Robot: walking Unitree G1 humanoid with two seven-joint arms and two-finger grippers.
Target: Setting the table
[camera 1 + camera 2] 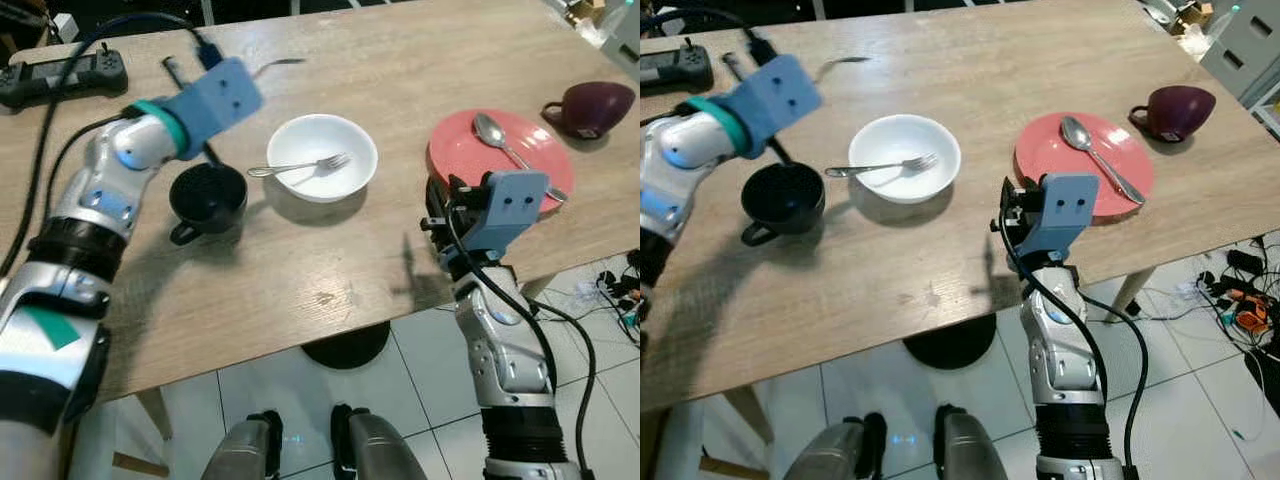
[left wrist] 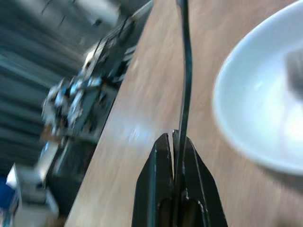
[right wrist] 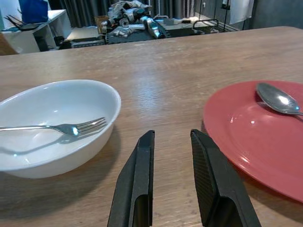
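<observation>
My left gripper [image 2: 175, 142] is shut on the thin dark handle of a metal utensil [image 1: 280, 65], held over the wooden table [image 1: 330, 270] just left of a white bowl [image 1: 322, 155]; its head is not clear. A fork [image 1: 300, 166] rests in the bowl. A black cup [image 1: 207, 197] stands to the bowl's left, under my left wrist. To the right lies a red plate [image 1: 455, 150] with a spoon [image 1: 505, 145] on it. My right gripper [image 3: 173, 135] is open and low at the plate's near left edge, pointing between bowl and plate.
A purple mug [image 1: 595, 108] lies tipped at the far right of the table. A game controller [image 1: 60, 75] with cables sits at the back left. Below the near table edge are tiled floor and loose cables [image 1: 620, 290] on the right.
</observation>
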